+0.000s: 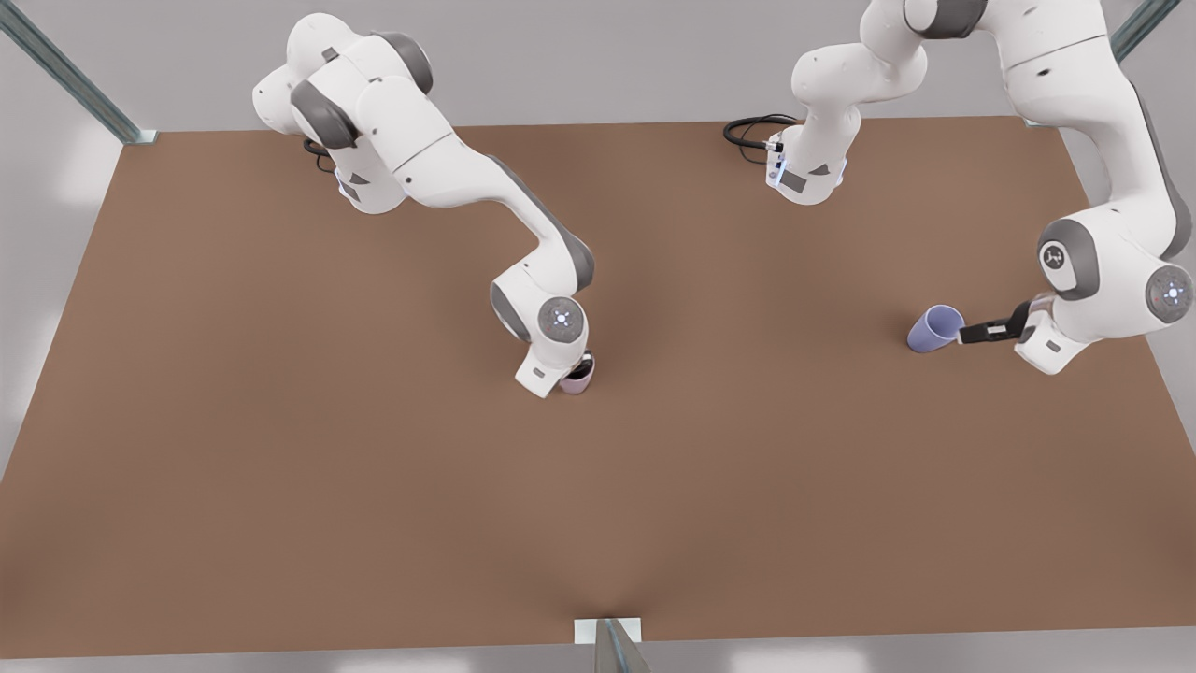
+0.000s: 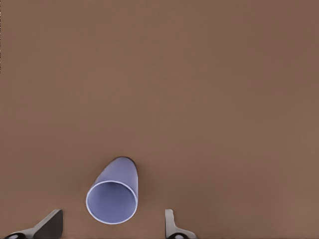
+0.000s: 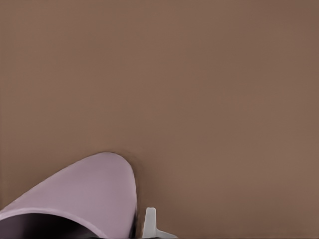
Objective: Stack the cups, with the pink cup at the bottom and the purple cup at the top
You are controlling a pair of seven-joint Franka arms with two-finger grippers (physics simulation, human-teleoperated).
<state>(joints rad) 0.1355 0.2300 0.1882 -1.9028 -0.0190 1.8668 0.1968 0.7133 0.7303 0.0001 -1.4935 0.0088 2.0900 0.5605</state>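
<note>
Near table [image 1: 280, 467] centre: pink cup [image 1: 578, 377] at right gripper [image 1: 581, 366] | far right: left gripper [image 1: 967, 333] spread beside purple cup [image 1: 933, 329] | fingers should be centred before closing.

The right hand [image 1: 572, 372] hides most of the pink cup [image 1: 579, 379]; whether its fingers grip cannot be told.

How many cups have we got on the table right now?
2. The pink cup sits near the table's middle at the right tool; the purple cup is at the front view's right, between the left tool's open fingers.
</note>
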